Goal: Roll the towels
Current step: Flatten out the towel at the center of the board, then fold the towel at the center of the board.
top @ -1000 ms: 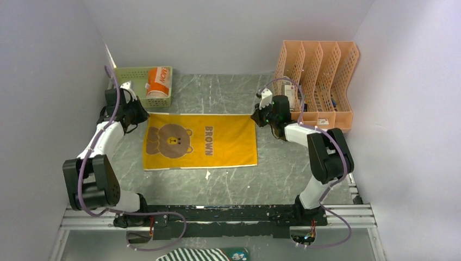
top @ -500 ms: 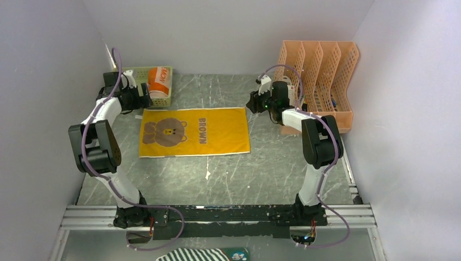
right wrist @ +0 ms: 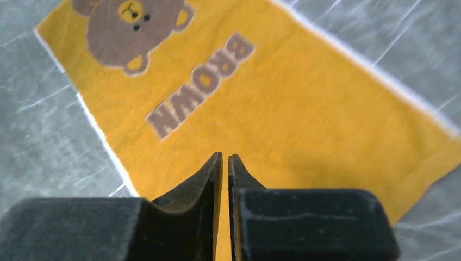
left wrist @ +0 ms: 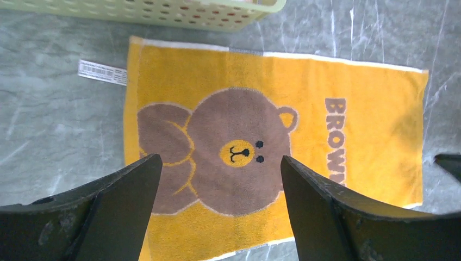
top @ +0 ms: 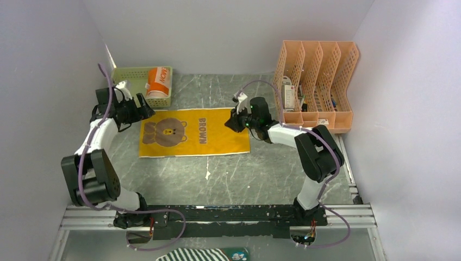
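A yellow towel (top: pixel 194 132) with a brown bear and "BROWN" lettering lies flat on the grey table. My left gripper (top: pixel 143 109) hovers over its left end, jaws wide open and empty; in the left wrist view the bear on the yellow towel (left wrist: pixel 272 109) shows between the fingers (left wrist: pixel 125 196). My right gripper (top: pixel 232 120) hangs over the towel's far right corner. Its jaws (right wrist: pixel 225 157) stand shut with only a sliver between them, above the yellow towel (right wrist: pixel 304 109) and holding nothing. An orange towel (top: pixel 159 81) sits rolled in the green basket (top: pixel 128 76).
The green basket (left wrist: pixel 163 13) stands just beyond the towel's far left edge. A peach file organizer (top: pixel 318 81) stands at the back right. A striped cloth (top: pixel 201 254) lies below the arm bases. A small white scrap (top: pixel 207 175) lies in front of the towel.
The yellow towel shifted left and away from me, then was let go. The left gripper opened near the basket. The right gripper opened, moved left over the towel's corner and closed again.
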